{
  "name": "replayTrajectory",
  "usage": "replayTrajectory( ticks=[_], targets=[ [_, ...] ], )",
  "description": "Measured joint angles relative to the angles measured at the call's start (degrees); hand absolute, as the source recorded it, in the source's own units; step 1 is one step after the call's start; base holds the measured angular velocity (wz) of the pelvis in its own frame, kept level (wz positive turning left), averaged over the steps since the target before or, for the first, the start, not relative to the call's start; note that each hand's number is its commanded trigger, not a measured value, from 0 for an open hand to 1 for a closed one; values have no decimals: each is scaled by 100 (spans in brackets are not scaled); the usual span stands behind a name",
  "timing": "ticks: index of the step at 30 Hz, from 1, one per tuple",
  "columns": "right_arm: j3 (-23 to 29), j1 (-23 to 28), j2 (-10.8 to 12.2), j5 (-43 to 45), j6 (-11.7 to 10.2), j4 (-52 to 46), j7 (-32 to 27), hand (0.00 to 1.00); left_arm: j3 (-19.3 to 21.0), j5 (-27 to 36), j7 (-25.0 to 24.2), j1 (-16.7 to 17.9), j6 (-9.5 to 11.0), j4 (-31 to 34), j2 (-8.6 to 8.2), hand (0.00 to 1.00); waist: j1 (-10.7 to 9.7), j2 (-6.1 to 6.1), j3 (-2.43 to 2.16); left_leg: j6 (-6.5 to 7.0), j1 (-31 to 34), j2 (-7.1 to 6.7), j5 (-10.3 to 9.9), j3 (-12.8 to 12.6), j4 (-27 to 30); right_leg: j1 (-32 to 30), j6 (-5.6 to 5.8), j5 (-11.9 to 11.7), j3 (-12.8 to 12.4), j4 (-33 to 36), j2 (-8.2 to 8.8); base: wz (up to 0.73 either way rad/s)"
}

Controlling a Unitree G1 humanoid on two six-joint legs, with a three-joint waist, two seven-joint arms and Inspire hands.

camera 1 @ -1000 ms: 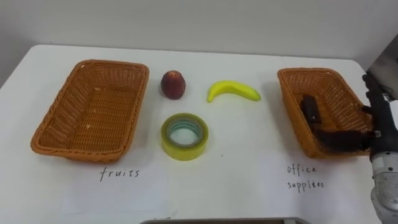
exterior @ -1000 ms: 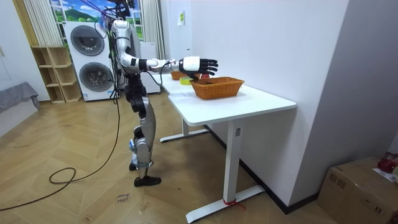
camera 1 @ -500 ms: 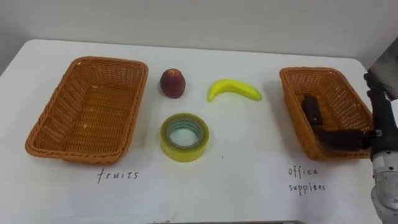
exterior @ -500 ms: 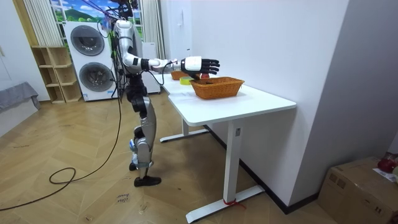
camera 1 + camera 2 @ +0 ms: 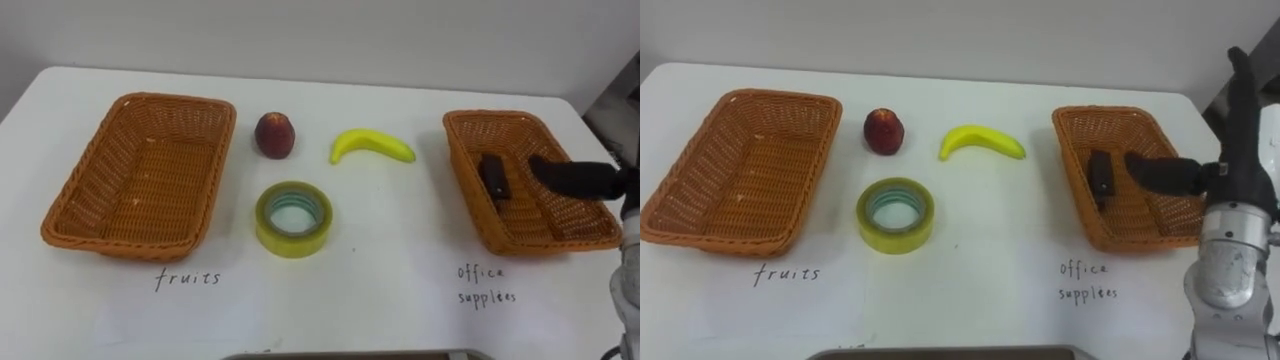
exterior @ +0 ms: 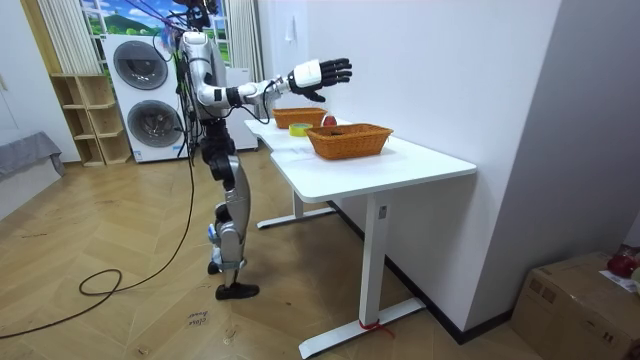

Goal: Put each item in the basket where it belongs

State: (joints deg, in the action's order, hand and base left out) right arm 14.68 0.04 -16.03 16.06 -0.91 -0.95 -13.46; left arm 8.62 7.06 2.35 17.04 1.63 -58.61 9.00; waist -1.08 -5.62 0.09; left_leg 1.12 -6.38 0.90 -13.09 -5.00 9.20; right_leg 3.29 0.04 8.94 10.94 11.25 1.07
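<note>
On the white table point(image 5: 400, 300) an empty wicker fruit basket point(image 5: 140, 175) stands at the left. A red peach point(image 5: 274, 134) and a yellow banana point(image 5: 372, 146) lie at the back middle. A yellow tape roll point(image 5: 293, 218) lies in front of them. The office basket point(image 5: 520, 180) at the right holds a small black object point(image 5: 491, 175). My right hand point(image 5: 1238, 150) is open and raised beside that basket's right rim, fingers pointing forward, and its dark thumb point(image 5: 575, 180) reaches over the basket. It holds nothing. In the room view the right hand point(image 6: 322, 72) is lifted above the table.
Handwritten labels lie on the table in front of each basket. A grey wall runs just behind the table's far edge. Washing machines point(image 6: 145, 95) and a shelf stand behind the robot, which is at the table's long side.
My right hand has risen from low beside the office basket to well above the table. The objects on the table have not moved.
</note>
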Motion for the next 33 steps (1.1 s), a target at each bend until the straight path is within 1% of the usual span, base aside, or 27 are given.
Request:
replayTrajectory(
  ticks=[3, 4, 5, 6, 8, 10, 13, 18, 21, 22, 24, 27, 28, 33],
  targets=[
    [0, -14, 0, 17, 0, -132, -53, 0, -56, 14, 70, 5, 0, -3, -3, 0, 0, 14, 6, 0, 1, 1, 0, 6, -15, -6, 0, 0, 4, 0, -4, 0],
    [0, -18, 0, 26, 1, -212, -92, 0, -92, 14, 97, 3, -1, -2, -5, 0, 2, 12, 0, 0, 6, 1, 0, 6, -24, -21, 0, 0, 7, 9, -5, 0],
    [0, -26, 0, 26, 1, -259, -102, 0, -94, 13, 101, 1, -1, -1, -6, 0, -1, 26, 8, 0, 9, 2, 0, 6, -29, -31, 0, 0, 8, 17, -5, 0],
    [-2, -73, 0, 24, 0, -320, -123, 0, -108, 3, 108, -5, -4, 0, -24, 0, -9, 57, 28, 0, 11, 2, 0, 6, -30, -37, 0, 0, 9, 22, -5, 0],
    [-3, -86, 1, 23, 1, -446, -159, 0, -145, -13, 126, -21, -9, 0, -45, 0, -13, 96, 33, 0, 10, 5, 0, 5, -39, -42, 0, 0, 17, 21, -7, 0],
    [-3, -87, 1, 27, 6, -580, -162, 0, -161, -39, 129, -27, -30, 0, -57, 0, -9, 123, 15, -1, -5, 13, 2, 4, -25, -42, 0, 0, 17, 21, -17, 0],
    [-63, -113, 1, 3, 32, -908, -163, 0, -201, -25, 128, -46, -35, -65, -42, 0, 18, 132, 7, -2, -9, 17, 2, -18, 0, -43, 1, 0, 20, 22, -18, -3],
    [-450, -152, -5, 7, 29, -1358, -130, 0, -212, -24, 83, -126, -31, -230, 51, 0, 46, 74, -38, -2, -12, 20, 2, -45, 17, -35, 0, 0, 21, 21, -16, -2],
    [-662, -196, -7, 39, 16, -1408, 2, 0, -325, -21, 64, -139, -12, -286, 115, 0, 92, 56, -48, -2, -14, 23, 1, -49, 17, -31, -7, -4, 15, 33, -14, 0],
    [-706, -197, -7, 6, -24, -1433, 71, 0, -331, -23, 62, -148, 14, -289, 120, 0, 130, 55, -49, -2, -11, 32, -1, -48, -6, -31, -12, -7, 10, 36, -14, 0],
    [-754, -199, -7, -6, -52, -1518, 147, 0, -334, -24, 52, -163, 48, -300, 112, 0, 178, 67, -42, -2, -9, 30, -2, -44, -13, -30, -19, -12, 7, 37, -14, 0],
    [-858, -201, -7, -34, -176, -1575, 174, 0, -336, -25, 39, -150, 53, -311, 108, 0, 234, 81, -34, -5, -8, 29, 0, -35, -7, -20, -23, -14, 22, 37, -20, 0],
    [-908, -200, -7, -93, -180, -1599, 179, 0, -337, -26, 39, -136, 52, -307, 102, 0, 292, 93, -27, -7, -8, 31, 1, -34, -8, -20, -23, -14, 25, 35, -23, 0],
    [-1132, -200, -5, -87, -193, -1742, 373, 0, -333, -48, 52, -137, 51, -280, 66, 0, 313, 133, 2, -7, 58, 26, 1, 46, 2, -47, -23, -14, 75, 25, -18, 6]
  ],
)
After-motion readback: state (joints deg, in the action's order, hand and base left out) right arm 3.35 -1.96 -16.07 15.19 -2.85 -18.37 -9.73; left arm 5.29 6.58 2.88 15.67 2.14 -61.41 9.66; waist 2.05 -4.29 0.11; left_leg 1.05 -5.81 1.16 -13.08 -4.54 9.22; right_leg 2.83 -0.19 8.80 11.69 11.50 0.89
